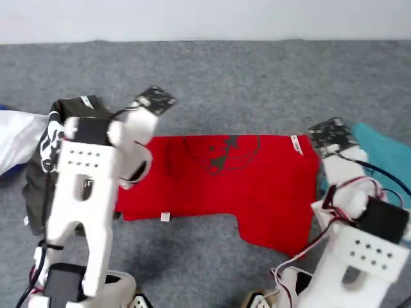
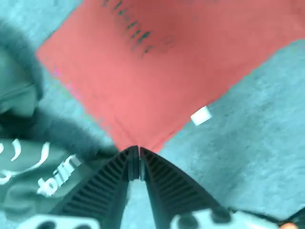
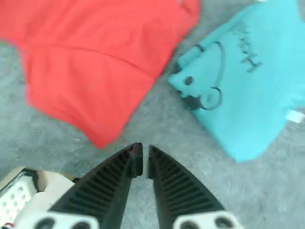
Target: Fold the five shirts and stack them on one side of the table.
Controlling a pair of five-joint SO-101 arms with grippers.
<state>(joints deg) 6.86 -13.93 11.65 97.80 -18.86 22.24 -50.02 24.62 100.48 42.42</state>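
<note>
- Red shirt (image 1: 231, 173): we judge it light, limp knit cloth. It should drape and crease wherever it is lifted, and it may drag on the grey table (image 1: 257, 77) rather than slide.
- Best hold, in our view: pinch a hem corner or a sleeve edge with one corner per arm, so the fold line stays straight. A grab mid-panel would only bunch it.
- Left gripper (image 2: 134, 164): jaws pressed together at the red shirt's near corner. In view the corner runs right up to the tips, but we cannot tell whether any cloth is actually pinched.
- Right gripper (image 3: 142, 160): jaws drawn close with nothing between them. It sits over bare table just off the red shirt's other end, between that shirt and the teal shirt (image 3: 243, 81).
- Position: the red shirt lies flat mid-table, spread wide between the two arms.
- Look: plain bright red, with a dark print (image 1: 225, 154) near its far edge and a small white tag (image 2: 201, 115) at the near hem. One end hangs lower than the rest, so the near outline is stepped.
- Neighbours: a dark shirt (image 1: 38, 173) lies bunched just beside the red shirt's left end, and a white shirt (image 1: 16, 138) lies beyond that.
</note>
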